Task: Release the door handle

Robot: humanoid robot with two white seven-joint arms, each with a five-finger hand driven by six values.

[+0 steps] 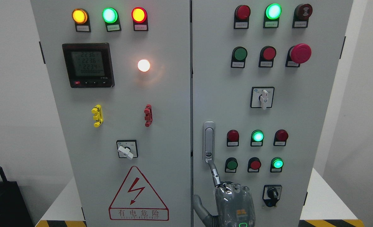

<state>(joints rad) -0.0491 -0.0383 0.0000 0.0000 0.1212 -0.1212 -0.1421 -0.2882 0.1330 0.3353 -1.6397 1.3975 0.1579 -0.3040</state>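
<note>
**Finger at the handle's foot, let-go pending**

We're square on to the cabinet (161,94), two grey doors shut side by side, lamps glowing green, amber and red across the top. The handle (208,142) sits on the right door, just beside the centre seam, upright in its recess, a slim silver lever with a lock barrel at its lower end.

Up from the bottom edge comes one robot hand (230,195) (its arm enters near the middle, but it's the right one). Its back faces us, knuckles bunched, and one finger (215,173) pokes upward, its tip touching or just under the handle's lower end. Whether it hooks the lever or only rests there, the view doesn't settle. The other fingers seem curled in, with nothing else held.

By my reading, the handle is stiff metal, smooth and a bit slippery, hinged to swing out from its bottom end; that lower tip is the natural place to catch it. It looks flush and seated, so letting go should be a light matter: ease the finger down and away, clear of the nearby green button (232,164) and red button (255,164).
</note>
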